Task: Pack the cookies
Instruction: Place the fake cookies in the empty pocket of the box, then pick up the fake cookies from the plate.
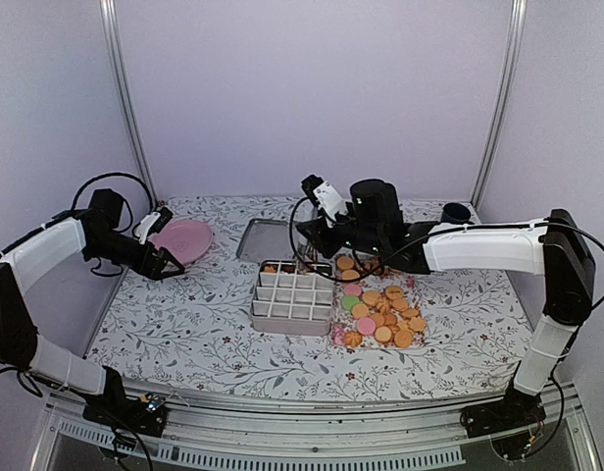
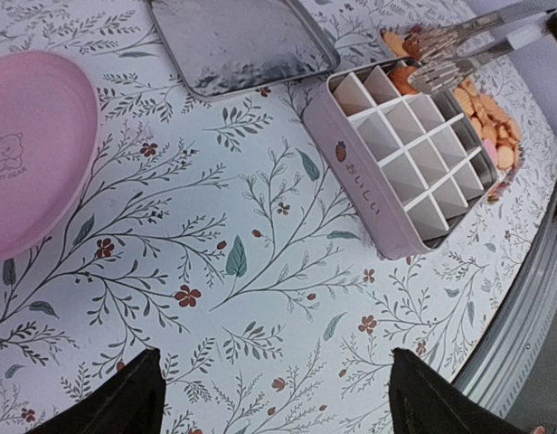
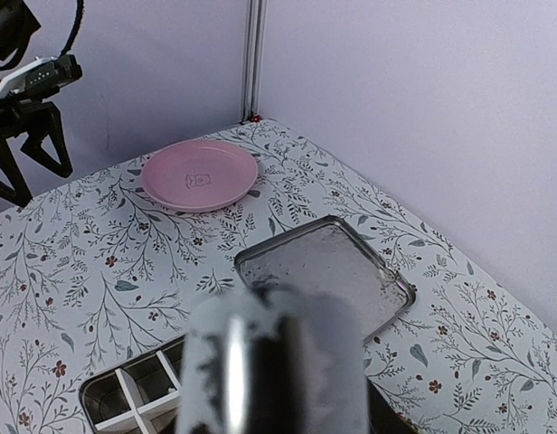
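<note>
Cookies [image 1: 380, 314], small round flat biscuits, mostly golden-orange with a few pink and green, are being handled by the right gripper [image 1: 317, 243] through a pair of slim metal tongs [image 2: 446, 72]. The gripper's own fingers show in the overhead view. Its wrist camera shows only a blurred metal shaft close up, and the tongs run out from it clear of the table, so I judge it clamped on their handle. The scalloped tong tips stand slightly apart over the far row of a pale pink rectangular tin [image 2: 378, 194], which white dividers split into small cells. Whether a biscuit sits between the tips I cannot tell. A few orange cookies lie in far-row cells and the other cells are bare. In the overhead view the main heap lies just beside the tin at 3 o'clock.

The step in hand looks like dropping a cookie into a far cell, with the packing barely begun. The next move calls for swinging the tongs to the heap, pinching one biscuit and carrying it to a vacant cell.

The left gripper [image 2: 274, 407] hangs at 9 o'clock, jaws wide with nothing between them, near a round pink plate [image 1: 184, 238]. A shallow silver metal tray [image 1: 268, 240] lies at 11 o'clock.

The tin's long side carries a small strawberry and the characters おいしい. The plate shows a bear with lettering too small to read.
</note>
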You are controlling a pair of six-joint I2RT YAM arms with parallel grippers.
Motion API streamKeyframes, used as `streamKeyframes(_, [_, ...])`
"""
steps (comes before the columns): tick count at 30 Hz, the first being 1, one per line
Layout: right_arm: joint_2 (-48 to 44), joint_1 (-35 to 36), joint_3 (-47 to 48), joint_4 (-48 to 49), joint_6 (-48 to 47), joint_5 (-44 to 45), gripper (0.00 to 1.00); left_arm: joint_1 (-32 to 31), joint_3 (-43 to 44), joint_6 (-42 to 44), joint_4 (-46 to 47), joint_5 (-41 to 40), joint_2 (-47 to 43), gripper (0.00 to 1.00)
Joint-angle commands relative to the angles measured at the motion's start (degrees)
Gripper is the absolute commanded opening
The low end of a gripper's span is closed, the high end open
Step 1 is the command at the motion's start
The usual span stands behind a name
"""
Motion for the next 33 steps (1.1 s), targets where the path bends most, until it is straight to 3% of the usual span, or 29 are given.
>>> streamKeyframes(1, [0.27, -0.42, 2.55, 1.56, 0.17, -0.69, 0.39, 0.44, 0.29, 0.68, -0.27, -0.02, -1.02, 0.86])
streamKeyframes(14, [-5.39, -1.32, -0.06, 1.49, 0.8, 0.2, 0.39, 0.44, 0.11, 0.69, -0.16, -0.02, -1.02, 0.86])
streamKeyframes(27, [-31.93, -1.83, -25.82, -5.56, 9.6, 5.01, 0.4, 0.44, -0.19, 0.84, 0.74, 0.43, -0.43, 0.86])
streamKeyframes(33, [-36.54, -1.68, -31.58, -8.49, 13.29, 2.77, 0.4, 0.35, 0.06, 0.62, 1.01, 0.32, 0.03, 0.86])
